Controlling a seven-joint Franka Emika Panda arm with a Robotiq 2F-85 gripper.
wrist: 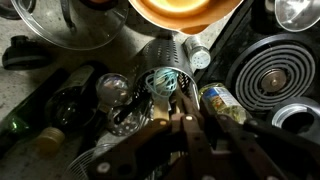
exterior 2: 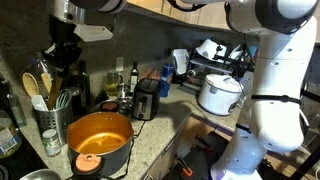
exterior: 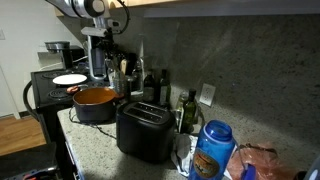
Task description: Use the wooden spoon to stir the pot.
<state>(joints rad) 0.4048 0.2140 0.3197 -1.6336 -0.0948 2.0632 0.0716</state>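
the pot [exterior: 95,101] sits on the speckled stone desk [exterior: 95,150]. it is wide, low and dark grey, with a bright orange inside and a short handle on its side. in an exterior view it is just beside a boxy black toaster [exterior: 145,131], between the toaster and a stove where a white plate [exterior: 70,79] rests. in an exterior view the pot [exterior 2: 100,140] is near the front edge of the desk, with a perforated metal holder [exterior 2: 50,125] close beside it. wooden spoons [exterior 2: 36,85] stand upright in that holder. the gripper [exterior 2: 68,50] hangs above the holder, at the end of a white arm that comes in from the top.

in the wrist view the gripper [wrist: 185,128] looks straight down on the holder [wrist: 165,62] and a wire whisk [wrist: 155,85] inside it, with the orange pot [wrist: 180,10] at the top edge (this picture is dim). its fingers show only as dark shapes, and i cannot tell whether they are closed or parted. dark glass bottles [wrist: 55,105] are on one side of the holder and a coiled stove burner [wrist: 275,75] on the other. a white rice cooker [exterior 2: 220,95] stands well apart, past the toaster.
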